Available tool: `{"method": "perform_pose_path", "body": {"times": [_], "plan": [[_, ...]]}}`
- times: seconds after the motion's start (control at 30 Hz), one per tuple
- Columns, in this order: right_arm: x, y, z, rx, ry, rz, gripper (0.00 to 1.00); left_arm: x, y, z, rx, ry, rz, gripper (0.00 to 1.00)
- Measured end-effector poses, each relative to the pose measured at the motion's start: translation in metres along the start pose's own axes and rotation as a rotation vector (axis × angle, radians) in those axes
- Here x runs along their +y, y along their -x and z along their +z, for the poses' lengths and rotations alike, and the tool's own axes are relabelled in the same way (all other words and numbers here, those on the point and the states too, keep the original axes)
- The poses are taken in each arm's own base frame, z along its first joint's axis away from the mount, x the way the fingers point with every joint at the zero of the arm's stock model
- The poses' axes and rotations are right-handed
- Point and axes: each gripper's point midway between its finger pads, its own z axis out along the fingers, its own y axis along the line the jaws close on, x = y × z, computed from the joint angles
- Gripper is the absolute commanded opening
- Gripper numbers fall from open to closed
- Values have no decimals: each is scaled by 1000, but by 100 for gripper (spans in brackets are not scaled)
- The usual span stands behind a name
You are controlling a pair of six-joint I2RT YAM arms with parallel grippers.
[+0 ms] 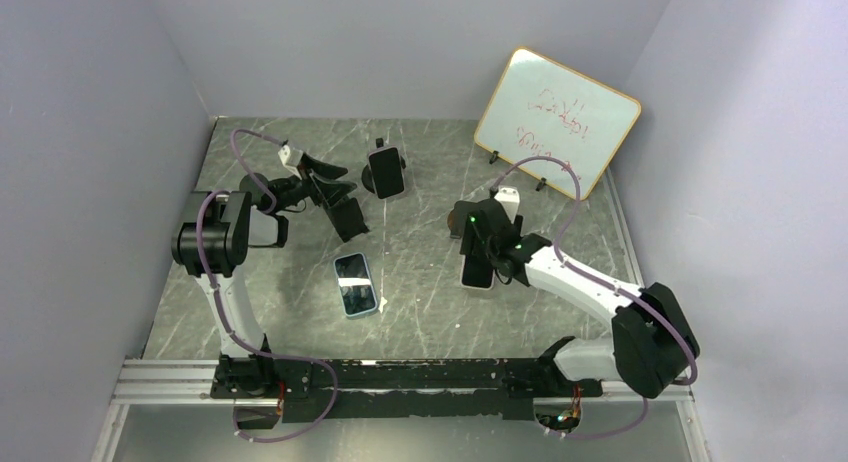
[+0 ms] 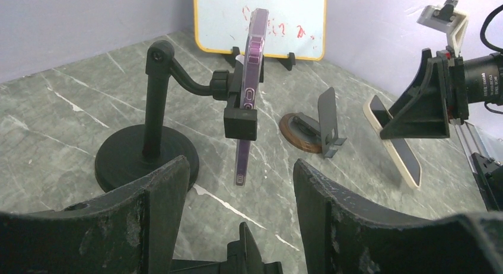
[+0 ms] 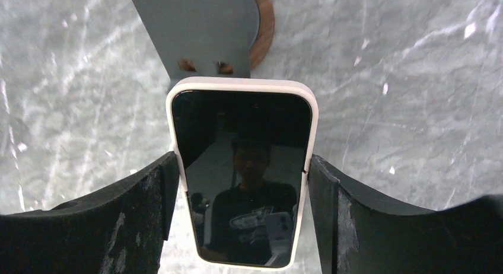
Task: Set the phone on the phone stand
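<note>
Right gripper (image 3: 243,166) is pinching the white-cased phone (image 2: 403,158) by its two long edges, one finger pressing on each side. It is holding the phone tilted and, as far as the views show, off the table (image 1: 420,327). Left gripper (image 2: 240,164) is standing spread with nothing between its fingers. It is facing the tall black arm stand (image 2: 148,149), which is clamping a purple-cased phone (image 2: 249,78). Nearer the right arm, the small grey stand (image 2: 325,123) is sitting bare on its round brown base (image 2: 296,131). The held phone is hovering just beside and above it, its far end reaching toward the stand in the right wrist view. A third phone (image 1: 355,284) is lying flat on the table between the arms. Judging from this, the carrying and aligning step is under way. The next move is calling for lowering the phone's lower edge onto the stand's lip, leaning its back against the stand, and only then spreading the fingers.
</note>
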Motion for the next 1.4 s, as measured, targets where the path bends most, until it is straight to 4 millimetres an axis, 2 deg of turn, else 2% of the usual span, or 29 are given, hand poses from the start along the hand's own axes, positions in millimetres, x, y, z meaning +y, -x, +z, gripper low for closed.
{"method": "perform_pose_path", "body": {"times": [0.17, 0.47, 0.77, 0.83, 1.13, 1.4], "plan": [[2, 23, 6, -116, -16, 40, 41, 0, 4, 2, -4, -8, -3, 69], [16, 46, 26, -211, -48, -1, 41, -1, 4, 2, 0, -16, -6, 69], [39, 111, 20, -380, -47, -19, 43, -2, 4, 2, 2, -19, -9, 69], [42, 120, 21, -408, -54, -24, 44, -2, 4, 2, 2, -19, -9, 69], [41, 127, 36, -453, -109, -81, 45, -2, 4, 2, 1, -19, -8, 68], [42, 134, 38, -502, -105, -70, 45, -1, 4, 2, 0, -17, -8, 68]]}}
